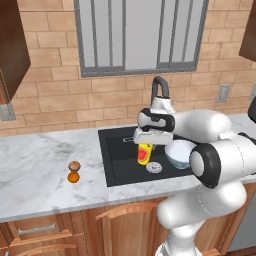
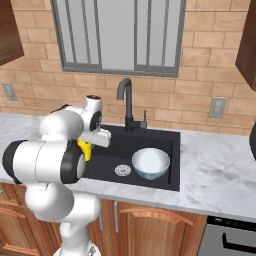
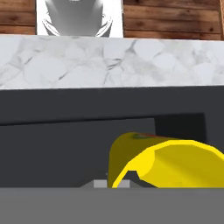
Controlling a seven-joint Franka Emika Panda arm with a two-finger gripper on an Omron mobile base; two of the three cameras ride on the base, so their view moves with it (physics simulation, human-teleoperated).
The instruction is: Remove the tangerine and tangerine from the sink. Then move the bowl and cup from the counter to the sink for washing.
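While the cup (image 1: 145, 153) hangs below the gripper (image 1: 146, 145) over the black sink (image 1: 117, 160), the task looks close to its end; the bowl (image 2: 150, 163) already sits in the basin just beside the silver drain (image 2: 122, 170), and the two tangerines (image 1: 74, 171) lie together on the counter (image 1: 35, 170), well left of the sink; the gripper appears to be pinching the yellow cup near its top, though the fingers themselves are hidden behind the wrist and the cup, so how firm the hold is I cannot tell. From here the main risk, as I judge it, is the release; the cup seems to hang clear of the basin floor, so letting go now could send it tumbling, rolling toward the drain or knocking the bowl, which is near on the right; in the hand view the cup (image 3: 166, 162) looks tilted, its open mouth turned up toward the gripper, but it may still land on its side rather than upright. Lowering carelessly could also bring the wrist against the faucet (image 2: 125, 102), which stands just behind the arm; a straight descent, kept left of the bowl, seems safest.
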